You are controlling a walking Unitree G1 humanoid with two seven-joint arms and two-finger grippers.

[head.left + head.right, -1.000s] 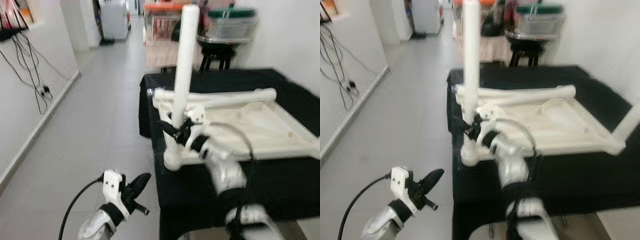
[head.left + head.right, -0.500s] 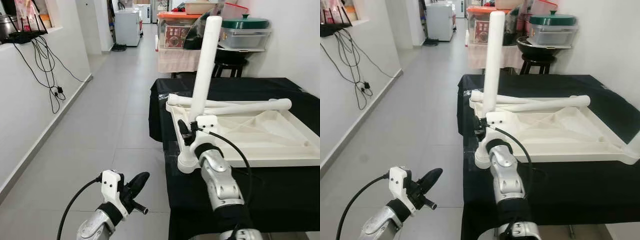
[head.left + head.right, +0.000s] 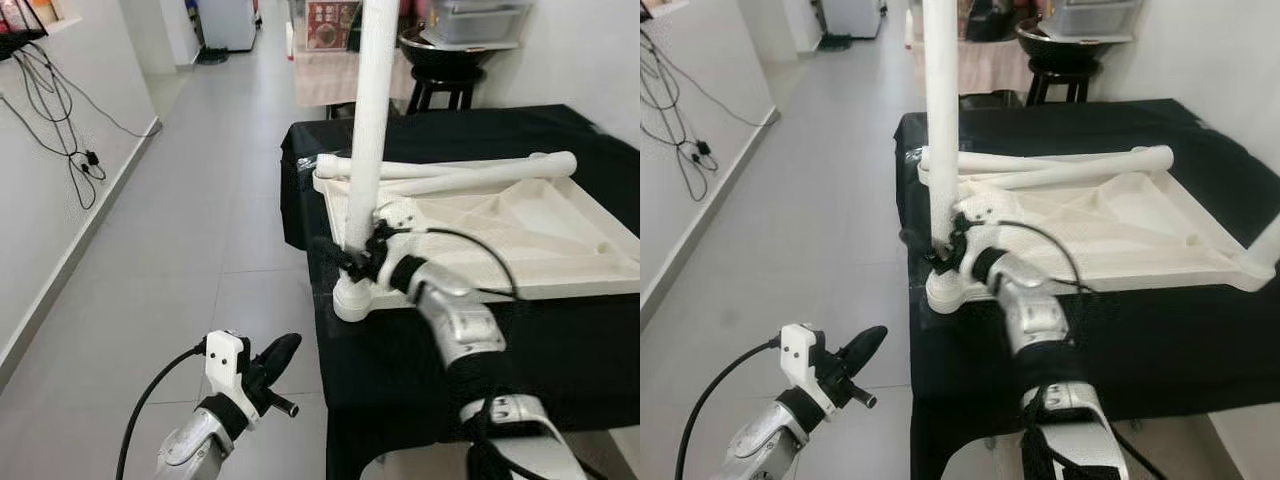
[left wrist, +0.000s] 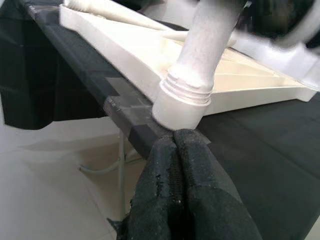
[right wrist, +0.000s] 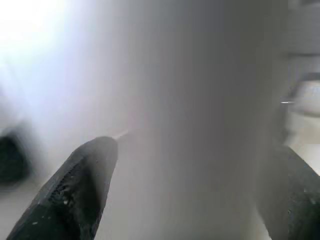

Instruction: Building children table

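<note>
A white plastic upturned tabletop [image 3: 520, 235] lies on the black-draped worktop [image 3: 560, 340]. At its near left corner stands an upright white table leg [image 3: 367, 150], with the right gripper [image 3: 352, 258] around its base. Two loose white legs [image 3: 450, 172] lie across the tabletop's far edge. The left gripper [image 3: 270, 360] hangs over the floor, left of the worktop.

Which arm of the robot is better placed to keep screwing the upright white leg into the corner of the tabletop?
The right. Its hand is closed around the leg just above the corner socket of the tabletop. The left hand hangs low over the floor, shut and holding nothing.
</note>
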